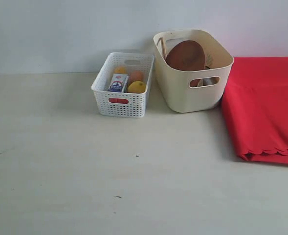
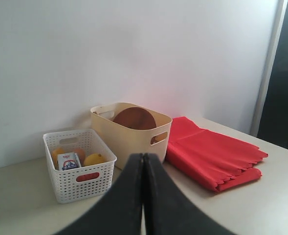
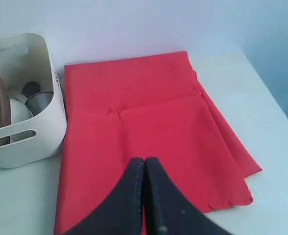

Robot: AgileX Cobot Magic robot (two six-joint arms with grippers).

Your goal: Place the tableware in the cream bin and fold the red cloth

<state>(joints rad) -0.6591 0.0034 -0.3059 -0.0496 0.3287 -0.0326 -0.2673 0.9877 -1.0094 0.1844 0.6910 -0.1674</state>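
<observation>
A large cream-yellow plastic bin [image 1: 183, 95] with oval handle cut-outs is seen at the back of the pale table [image 1: 85, 171], and a round brown plate [image 1: 185, 55] is propped on edge inside it. In the right wrist view a steel cup [image 3: 40, 102] is made out beside the plate; the other tableware cannot be told apart. Just to the bin's right a bright red cloth [image 1: 266, 107] is laid flat, folded in layers, with its scalloped edge at the near end. Just to the bin's left a small white lattice basket [image 1: 119, 105] is set, holding a yellow lemon [image 1: 137, 87] and a blue-and-white carton [image 1: 118, 83]. The left gripper [image 2: 144, 164] is shown with its dark fingers pressed together and nothing between them. The right gripper [image 3: 144, 166] is likewise closed and empty, and is seen over the red cloth.
</observation>
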